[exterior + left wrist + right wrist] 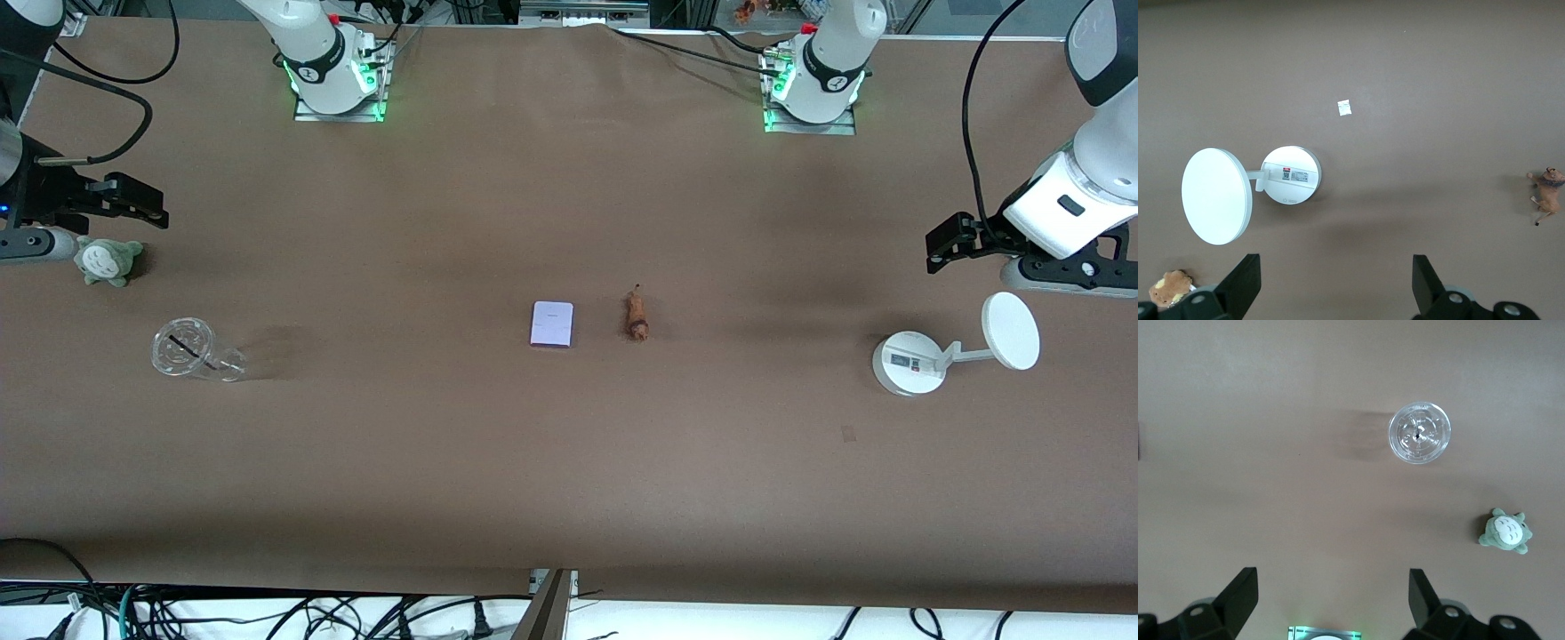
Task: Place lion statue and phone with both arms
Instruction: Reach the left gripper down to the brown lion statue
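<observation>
The phone (552, 324), a flat pale lavender rectangle, lies at the middle of the table. The lion statue (637, 316), a tiny brown-orange figurine, lies beside it toward the left arm's end, a small gap between them. The lion also shows at the edge of the left wrist view (1547, 193). My left gripper (947, 242) hangs open and empty over the left arm's end of the table, by the white stand; it shows open in its wrist view (1336, 280). My right gripper (133, 203) hangs open and empty over the right arm's end, by the grey-green plush; it shows open in its wrist view (1331, 597).
A white round-based stand with a disc (916, 360) stands at the left arm's end. A small brown plush (1170, 287) lies near it. A grey-green plush (107, 260) and a clear plastic cup standing upright are at the right arm's end.
</observation>
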